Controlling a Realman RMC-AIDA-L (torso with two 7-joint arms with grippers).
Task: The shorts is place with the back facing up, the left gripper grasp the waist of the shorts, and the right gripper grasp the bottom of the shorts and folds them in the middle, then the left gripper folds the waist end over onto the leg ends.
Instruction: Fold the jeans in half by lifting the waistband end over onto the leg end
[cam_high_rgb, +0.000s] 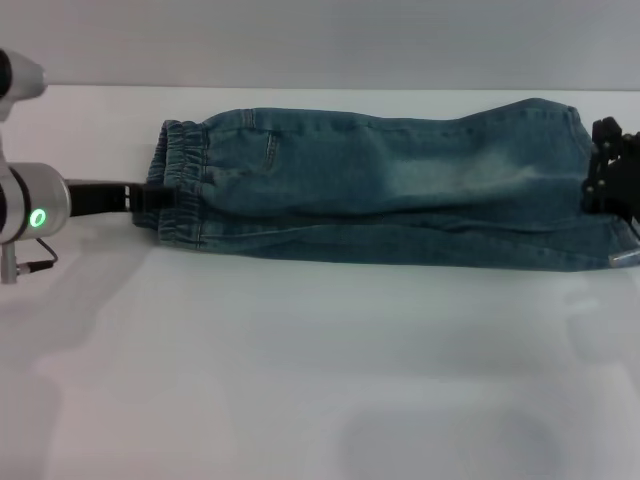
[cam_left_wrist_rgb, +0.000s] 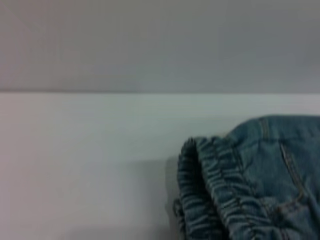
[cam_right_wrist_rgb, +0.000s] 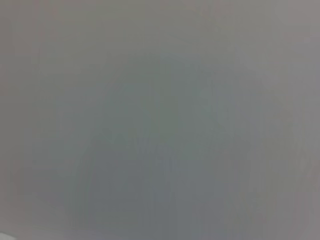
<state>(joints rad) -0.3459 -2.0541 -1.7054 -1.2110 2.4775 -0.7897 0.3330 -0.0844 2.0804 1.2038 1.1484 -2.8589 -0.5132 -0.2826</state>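
My left gripper (cam_high_rgb: 150, 198) sits at the gathered waist (cam_high_rgb: 180, 185) of the shorts (cam_high_rgb: 390, 185), its black prongs touching the ruched elastic band; I cannot tell whether they are closed on the cloth. My right gripper (cam_high_rgb: 612, 180) rests at the far end, on the leg ends (cam_high_rgb: 600, 200), its fingers likewise unreadable. The shorts lie across the white table (cam_high_rgb: 300, 380) between my two pincers, already doubled lengthwise into a long narrow strip, so I judge the middle fold done and the waist-over-legs fold next. That calls for a firm pinch on the thick band, then a lift and carry toward my right pincer. The denim looks heavy and faded in pale patches; the waistband is bunched and ribbed, the seams flat-stitched.
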